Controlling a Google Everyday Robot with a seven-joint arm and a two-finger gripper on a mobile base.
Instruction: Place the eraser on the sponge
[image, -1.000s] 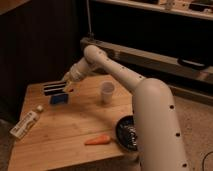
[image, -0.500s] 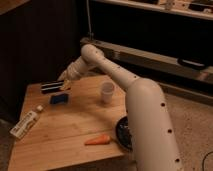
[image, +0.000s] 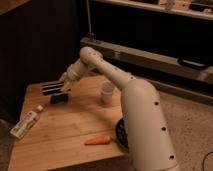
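The eraser (image: 51, 88), a flat black block with white stripes, hangs just above the back left of the wooden table (image: 65, 127). My gripper (image: 62, 83) is shut on its right end, with the arm reaching in from the right. The blue sponge (image: 59, 99) lies flat on the table directly below and slightly in front of the eraser, apart from it.
A white tube (image: 26, 124) lies near the table's left edge. A white cup (image: 106, 92) stands right of the sponge. An orange carrot (image: 98, 140) lies near the front edge, beside a black bowl (image: 120, 134) half hidden by the arm.
The gripper and the eraser have shifted slightly left over the last second. The sponge and the other objects have stayed put.
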